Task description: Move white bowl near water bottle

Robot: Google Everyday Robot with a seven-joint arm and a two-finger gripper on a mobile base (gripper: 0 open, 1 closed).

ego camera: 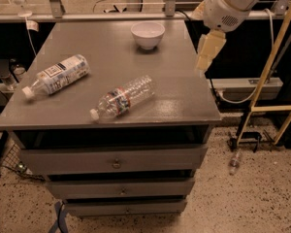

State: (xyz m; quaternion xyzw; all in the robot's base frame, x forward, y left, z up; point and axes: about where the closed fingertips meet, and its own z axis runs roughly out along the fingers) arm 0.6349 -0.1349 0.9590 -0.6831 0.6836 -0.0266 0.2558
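Grey tabletop: a flat, dull grey surface is seen below and to the left of the gripper. In the picture its right edge is crossed by the gripper's tip.
Gripper: a cream-coloured piece is hung from the white arm at the upper right. It is pointed downward and slightly left, and is held in the air by the table's right edge. Nothing is seen held in it. It is fully open.
White bowl: it is stood upright at the back of the tabletop, to the left of the gripper and a little further back. It is apart from the gripper and is touched by nothing.
Water bottle: a clear ribbed bottle with a red-and-dark band is laid on its side, to the front and left of the gripper, near the table's front edge. Its white cap is turned toward the front left. It is well apart from the bowl.
Labelled bottle: a fatter bottle with a large white printed label is laid on its side, furthest left of the gripper.
Drawers: grey fronts with small knobs are stacked under the tabletop, below and left of the gripper.
Yellow frame: slanted yellow bars are stood to the right of the gripper, beyond the table.
Small bottle: it is left lying on the speckled floor, below the gripper and slightly right.
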